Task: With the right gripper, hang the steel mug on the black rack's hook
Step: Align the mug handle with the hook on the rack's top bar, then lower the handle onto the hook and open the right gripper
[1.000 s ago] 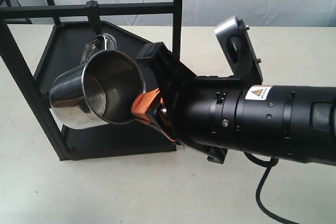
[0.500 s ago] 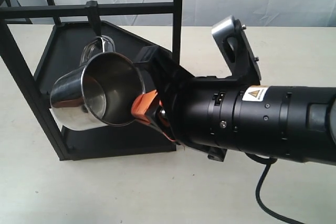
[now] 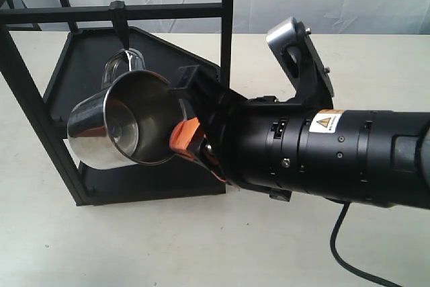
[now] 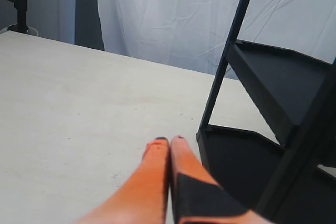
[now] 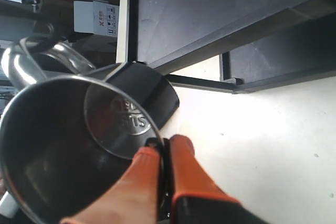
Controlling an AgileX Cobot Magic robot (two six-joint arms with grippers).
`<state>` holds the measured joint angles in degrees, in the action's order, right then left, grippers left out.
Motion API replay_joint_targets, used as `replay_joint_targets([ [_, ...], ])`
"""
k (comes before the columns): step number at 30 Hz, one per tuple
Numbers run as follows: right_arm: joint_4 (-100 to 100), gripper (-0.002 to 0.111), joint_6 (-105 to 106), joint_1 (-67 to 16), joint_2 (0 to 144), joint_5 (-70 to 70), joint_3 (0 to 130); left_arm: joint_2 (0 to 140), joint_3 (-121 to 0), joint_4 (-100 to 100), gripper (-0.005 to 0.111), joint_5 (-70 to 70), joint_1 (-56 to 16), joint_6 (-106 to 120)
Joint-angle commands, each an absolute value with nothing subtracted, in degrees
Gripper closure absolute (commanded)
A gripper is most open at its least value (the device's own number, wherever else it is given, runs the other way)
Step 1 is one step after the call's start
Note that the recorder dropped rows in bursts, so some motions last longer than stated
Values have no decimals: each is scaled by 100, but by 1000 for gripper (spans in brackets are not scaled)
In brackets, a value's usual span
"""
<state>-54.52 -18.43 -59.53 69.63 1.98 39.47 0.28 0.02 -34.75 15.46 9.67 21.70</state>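
One steel mug (image 3: 119, 128) pinched by its rim in the right gripper (image 3: 186, 140), held up at the one black rack (image 3: 80, 65).

The mug lies tipped on its side, long axis slanting, open mouth turned back toward the jaws and its embossed base (image 5: 119, 124) away from them; its single loop handle (image 3: 117, 65) sits on the far, upper side, right at the thin hook (image 3: 123, 31) dropping from the rack's crossbar, though whether it is threaded on cannot be told. The two orange pads (image 5: 181, 166) of the right gripper clamp the near rim wall, one inside, one outside. Beyond the mug are the rack's two flat shelves. The left gripper (image 4: 168, 142), its two orange fingers pressed together on nothing, hovers above the pale table (image 4: 79, 108) just beside the rack's lower shelf (image 4: 236, 156).
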Motion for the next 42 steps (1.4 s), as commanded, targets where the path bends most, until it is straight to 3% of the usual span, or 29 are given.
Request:
replay_joint_targets([
  [1,-5379,109,-1804,-5941,6959,304,3972,0,0,-3535,105,1488,967,2157],
  [40,-5438,109,-1804,-5941,6959,141,3972,0,0,-3535,105,1488,967,2157],
  [42,-5438,105,-1804,-5941,6959,131,3972,0,0,-3535,105,1488,967,2157],
])
